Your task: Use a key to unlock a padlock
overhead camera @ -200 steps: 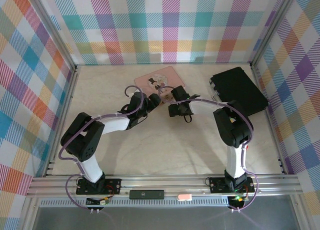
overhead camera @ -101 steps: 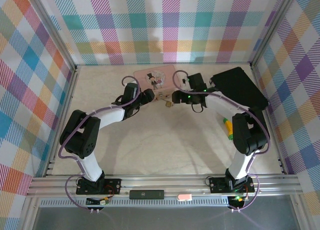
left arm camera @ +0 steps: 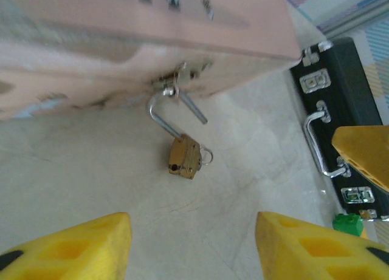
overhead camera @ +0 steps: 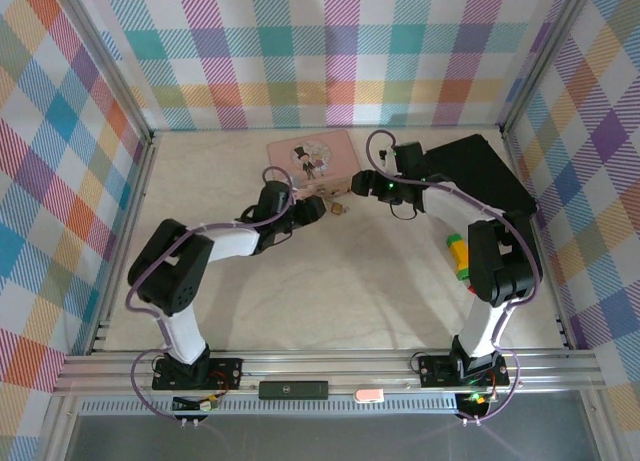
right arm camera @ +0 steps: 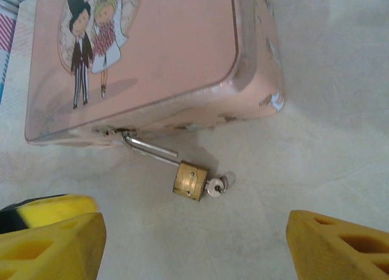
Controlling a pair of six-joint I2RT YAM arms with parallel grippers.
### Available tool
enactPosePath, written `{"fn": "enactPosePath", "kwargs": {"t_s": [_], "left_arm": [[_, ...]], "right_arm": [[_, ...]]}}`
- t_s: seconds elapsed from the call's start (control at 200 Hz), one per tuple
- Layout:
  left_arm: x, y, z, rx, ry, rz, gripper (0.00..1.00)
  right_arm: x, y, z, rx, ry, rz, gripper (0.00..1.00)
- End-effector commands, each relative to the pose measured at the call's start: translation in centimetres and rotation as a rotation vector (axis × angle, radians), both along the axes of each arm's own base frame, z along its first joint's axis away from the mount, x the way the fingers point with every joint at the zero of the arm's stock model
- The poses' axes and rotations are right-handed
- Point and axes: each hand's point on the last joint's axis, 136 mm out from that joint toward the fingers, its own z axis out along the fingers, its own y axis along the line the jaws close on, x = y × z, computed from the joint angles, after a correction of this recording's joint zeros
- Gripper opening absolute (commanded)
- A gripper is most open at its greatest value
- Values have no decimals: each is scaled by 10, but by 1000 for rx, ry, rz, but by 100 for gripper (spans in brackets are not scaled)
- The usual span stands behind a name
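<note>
Two pairs of yellow fingers stand spread wide and empty. The left gripper [left arm camera: 192, 224] faces the padlock from one side and the right gripper [right arm camera: 194, 224] from the other, each a short way off it. Between them, on the pale table [overhead camera: 330, 281], lies the padlock [right arm camera: 189, 180], just in front of the pink tin [right arm camera: 140, 55]. Its thin shackle [left arm camera: 159, 107] is hooked through the tin's little hasp. A small key [right arm camera: 216, 185] sits in the keyhole at the far end of the body, its ring sticking out sideways. From the left wrist, one leg of the shackle seems to stand free of the body, so the lock may already be sprung; I cannot be sure.

The lock looks light, hard and smooth. Tethered as it is, it will likely swing or skid about the hasp when pushed. Its flat brass sides look the best place for one gripper to pinch, leaving the key's head for the other. That head is tiny and thin, and apt to slip from broad pads.

The tin is shut, with a cartoon bride and groom on its lid, and what it holds is hidden. It probably weighs little and may slide if the lock is tugged. Farther back on the right, the black case [overhead camera: 480, 176] lies flat with its lid down; its contents cannot be told.
</note>
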Motion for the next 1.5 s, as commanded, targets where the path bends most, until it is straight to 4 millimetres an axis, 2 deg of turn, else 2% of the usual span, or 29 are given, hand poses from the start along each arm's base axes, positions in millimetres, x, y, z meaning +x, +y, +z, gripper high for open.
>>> {"fn": "enactPosePath", "kwargs": {"t_s": [0.0,0.105,0.335,0.495,0.585,0.72,0.87,1.01,1.2,1.305,1.42,1.49], "left_arm": [[22,-13,7,-100,-46,39,51],[32,-14,-3,-85,-53,91,49],[56,-22,-25,-131,-44,167,54],[62,-23,-41,-101,-20,204,50],[62,-23,-47,-81,-11,211,46],[63,-30,-51,-93,-2,192,36],[56,-35,-52,-94,-10,174,34],[55,-35,-58,-102,2,171,27],[53,-34,-54,-127,-7,177,19],[50,-35,-51,-145,-7,170,19],[47,-32,-52,-148,-3,177,29],[44,-31,-52,-151,0,179,30]], "right_arm": [[-10,8,19,62,-28,25,77],[-15,3,20,56,-34,19,77],[-19,-1,29,66,-59,11,77],[-20,-6,35,65,-77,0,77],[-20,-8,39,66,-87,-3,77],[-18,-10,40,68,-93,-8,76],[-16,-13,40,73,-94,-19,76],[-15,-14,38,83,-89,-25,76],[-14,-16,35,81,-80,-27,76],[-13,-15,35,88,-77,-24,76],[-13,-14,32,94,-68,-20,76],[-13,-13,31,97,-64,-21,76]]}}
